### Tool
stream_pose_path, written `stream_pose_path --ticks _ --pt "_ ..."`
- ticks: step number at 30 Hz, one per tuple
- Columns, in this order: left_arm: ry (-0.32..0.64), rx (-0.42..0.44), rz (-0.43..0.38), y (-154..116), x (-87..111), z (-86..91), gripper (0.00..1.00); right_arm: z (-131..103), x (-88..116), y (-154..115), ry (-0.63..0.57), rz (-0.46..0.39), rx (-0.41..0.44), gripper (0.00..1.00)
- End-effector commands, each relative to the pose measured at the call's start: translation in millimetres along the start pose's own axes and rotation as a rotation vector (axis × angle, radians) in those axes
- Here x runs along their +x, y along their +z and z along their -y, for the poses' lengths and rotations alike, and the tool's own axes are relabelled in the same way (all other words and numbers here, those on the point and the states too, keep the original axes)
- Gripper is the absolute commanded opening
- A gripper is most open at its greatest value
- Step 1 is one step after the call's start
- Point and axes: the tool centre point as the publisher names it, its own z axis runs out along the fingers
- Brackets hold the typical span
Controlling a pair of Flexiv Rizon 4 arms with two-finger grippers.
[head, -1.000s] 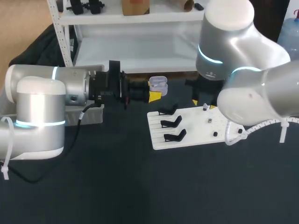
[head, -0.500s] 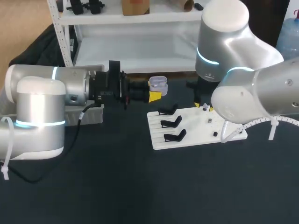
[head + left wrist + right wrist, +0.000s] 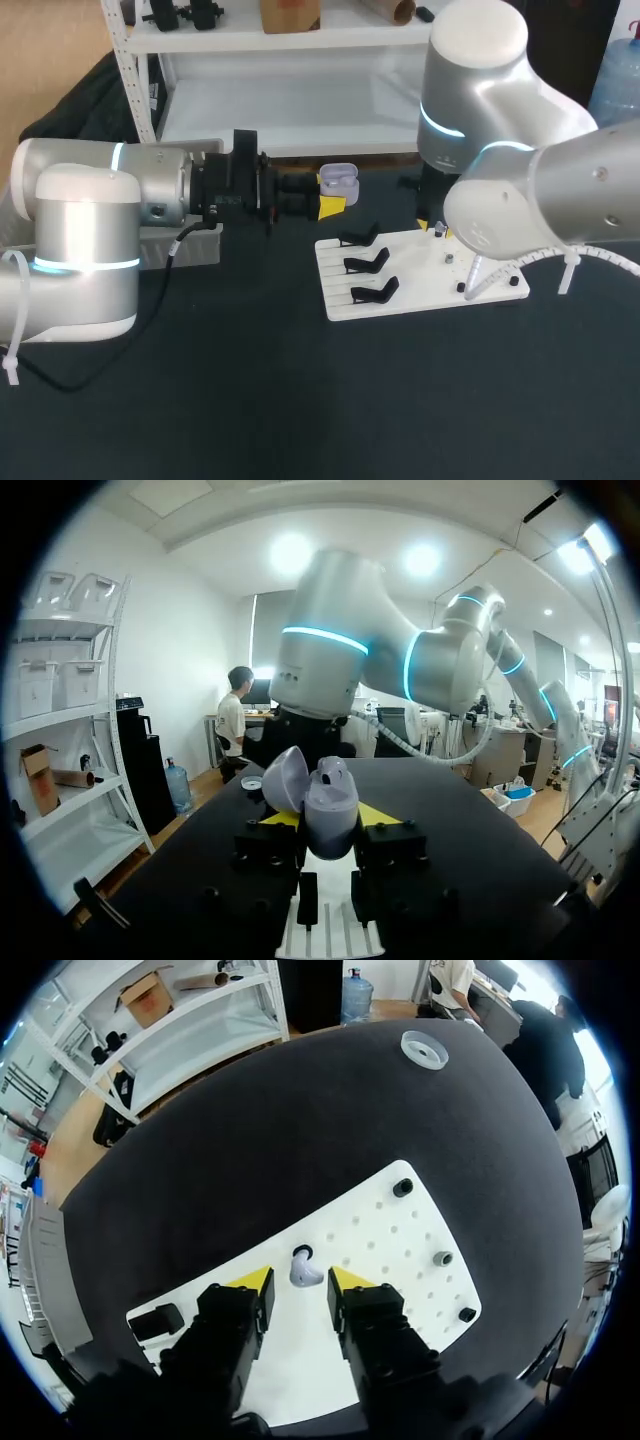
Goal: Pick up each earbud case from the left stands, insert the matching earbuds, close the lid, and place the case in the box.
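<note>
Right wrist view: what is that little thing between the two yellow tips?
A small lilac earbud lies there on the white board, seen in the right wrist view. The right end effector is open, not touching it.

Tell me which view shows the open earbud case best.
The left wrist view: the earbud case sits close up, lid open, held in the left claw. The head view shows it small and far off. The right wrist view does not show it.
</note>
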Motion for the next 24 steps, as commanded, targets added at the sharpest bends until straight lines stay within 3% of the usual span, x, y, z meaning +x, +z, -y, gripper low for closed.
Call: stream_pose_path --ticks 1,24 --pt "0.001 -0.004 0.001 0.2 0.5 1.0 0.00 -2.2 -3.2 2.2 0.005 -0.003 0.008 0.31" --pt "0.001 -0.004 0.001 0.2 0.5 1.0 0.00 2.8 -1.6 8.3 0.059 -0.014 0.039 0.18"
